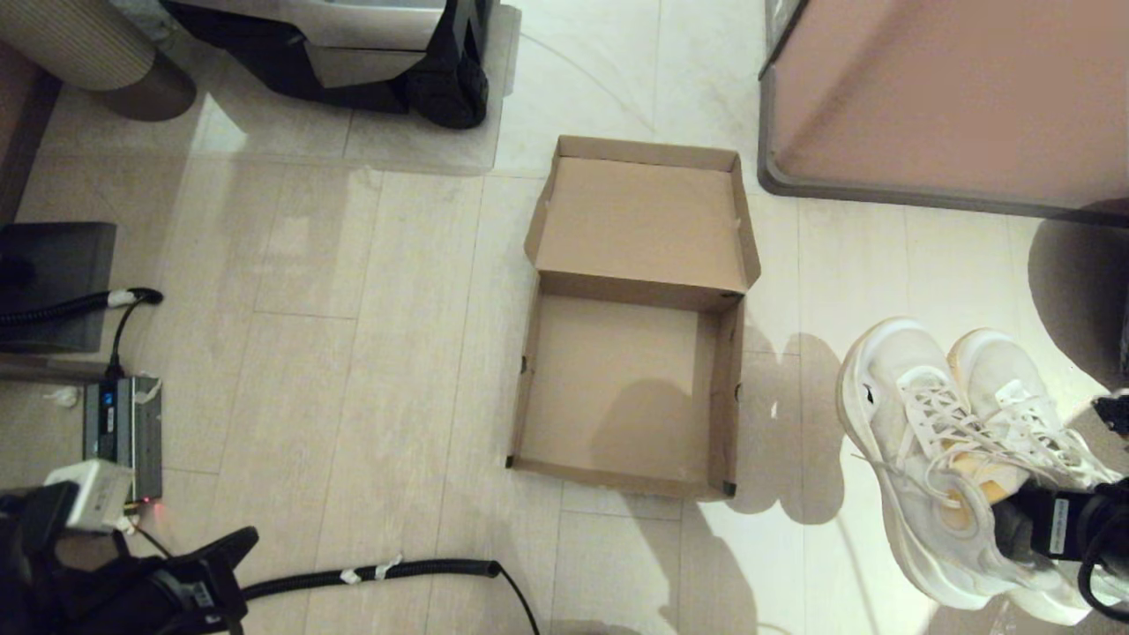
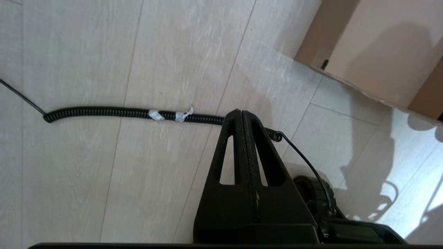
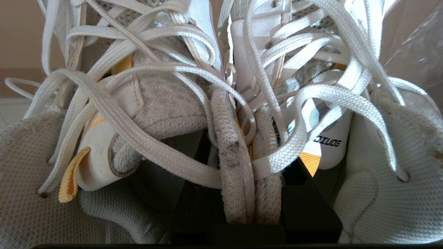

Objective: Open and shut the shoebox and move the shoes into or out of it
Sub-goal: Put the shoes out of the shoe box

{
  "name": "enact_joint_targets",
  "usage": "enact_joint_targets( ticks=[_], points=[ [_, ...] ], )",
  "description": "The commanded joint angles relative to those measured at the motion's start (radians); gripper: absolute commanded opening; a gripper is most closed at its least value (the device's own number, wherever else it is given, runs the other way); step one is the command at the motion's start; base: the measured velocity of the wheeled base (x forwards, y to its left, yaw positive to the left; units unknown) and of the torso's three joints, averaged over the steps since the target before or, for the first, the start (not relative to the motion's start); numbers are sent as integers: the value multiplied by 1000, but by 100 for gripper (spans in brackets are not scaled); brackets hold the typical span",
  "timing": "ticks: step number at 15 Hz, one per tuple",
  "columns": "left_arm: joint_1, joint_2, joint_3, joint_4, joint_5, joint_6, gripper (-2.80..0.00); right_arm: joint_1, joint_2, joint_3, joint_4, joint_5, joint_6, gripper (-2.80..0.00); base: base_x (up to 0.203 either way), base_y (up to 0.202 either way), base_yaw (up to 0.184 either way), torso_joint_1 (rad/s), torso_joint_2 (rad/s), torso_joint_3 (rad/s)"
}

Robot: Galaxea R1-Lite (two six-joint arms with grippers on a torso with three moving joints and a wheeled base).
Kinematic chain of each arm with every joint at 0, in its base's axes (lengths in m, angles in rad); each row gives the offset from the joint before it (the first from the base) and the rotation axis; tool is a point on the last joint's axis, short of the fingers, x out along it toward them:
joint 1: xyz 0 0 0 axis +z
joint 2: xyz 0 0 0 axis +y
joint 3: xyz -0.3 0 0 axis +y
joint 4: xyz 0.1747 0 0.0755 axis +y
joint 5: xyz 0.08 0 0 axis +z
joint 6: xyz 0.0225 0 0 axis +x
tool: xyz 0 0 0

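Observation:
The brown cardboard shoebox [image 1: 617, 397] lies on the floor in the middle of the head view, its flap lid [image 1: 642, 220] folded back and its inside empty. One corner of the shoebox [image 2: 377, 52] shows in the left wrist view. To the right of the box the two white mesh sneakers [image 1: 953, 450] are held side by side. My right gripper [image 3: 252, 193] is shut on the inner collars of both shoes [image 3: 166, 107], with laces draped over it. My left gripper [image 2: 241, 114] is shut and empty, high at the near left above the floor.
A coiled black cable [image 1: 379, 573] lies on the floor in front of the box, also under the left gripper as the coiled cable [image 2: 117, 112]. A pinkish-brown cabinet [image 1: 953, 97] stands at the far right, a dark wheeled base [image 1: 370, 53] at the far left, a small grey device [image 1: 123, 432] on the left.

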Motion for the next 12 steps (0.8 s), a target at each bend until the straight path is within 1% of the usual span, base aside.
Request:
enact_joint_targets(
  ticks=[1,3,7,9,12],
  points=[
    [3,-8,-10,-8,1,2,-280,1,181,-99,-15,2,8,-280,0,0,0,0,0,0],
    [11,-7,-50,1,3,8,-280,4,330,-205,-54,1,10,-280,0,0,0,0,0,0],
    [14,26,-93,5,3,13,-280,15,628,-399,-206,-9,2,-280,0,0,0,0,0,0],
    [16,27,-97,6,3,14,-280,17,761,-547,-240,-11,-2,-280,0,0,0,0,0,0],
    [15,32,-98,27,3,27,-280,18,937,-759,-254,-14,-4,-280,0,0,0,0,0,0]
  ],
)
